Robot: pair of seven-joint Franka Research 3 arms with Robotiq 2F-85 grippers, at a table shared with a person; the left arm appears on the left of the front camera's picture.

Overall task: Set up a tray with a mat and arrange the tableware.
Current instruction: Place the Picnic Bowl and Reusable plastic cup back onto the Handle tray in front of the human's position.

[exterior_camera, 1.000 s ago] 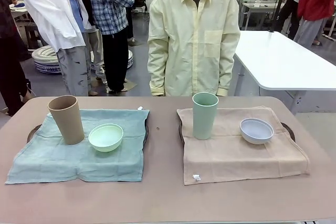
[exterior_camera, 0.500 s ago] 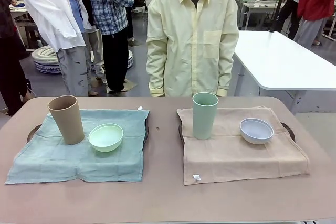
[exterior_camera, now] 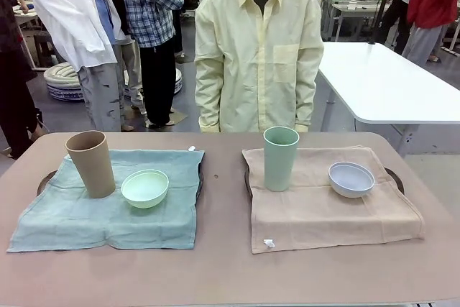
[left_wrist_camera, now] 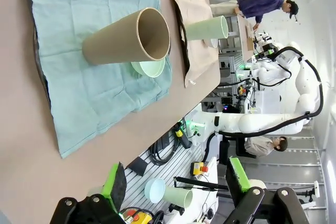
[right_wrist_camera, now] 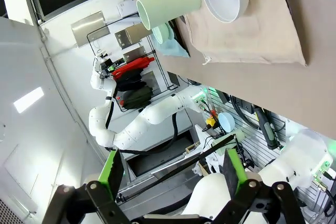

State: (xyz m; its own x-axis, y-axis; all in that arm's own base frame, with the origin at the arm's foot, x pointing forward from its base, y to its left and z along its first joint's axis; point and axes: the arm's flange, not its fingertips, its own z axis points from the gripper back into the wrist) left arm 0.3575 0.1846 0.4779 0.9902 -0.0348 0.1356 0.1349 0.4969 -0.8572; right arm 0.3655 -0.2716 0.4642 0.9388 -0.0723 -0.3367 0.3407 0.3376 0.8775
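Right of the tan cup (exterior_camera: 90, 163), the mint bowl (exterior_camera: 144, 188) looked light, rigid, slick; rim-grip best. Left gripper (left_wrist_camera: 173, 182) and right gripper (right_wrist_camera: 171, 175) gaped empty.

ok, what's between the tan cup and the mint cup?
Front view: the mint green bowl on the teal mat, then bare table.

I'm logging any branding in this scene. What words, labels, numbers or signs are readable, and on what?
None readable.
Tan cup, mint green cup, both bowls: plain, no print.
Small white tag on the tan mat's corner: too small to read.
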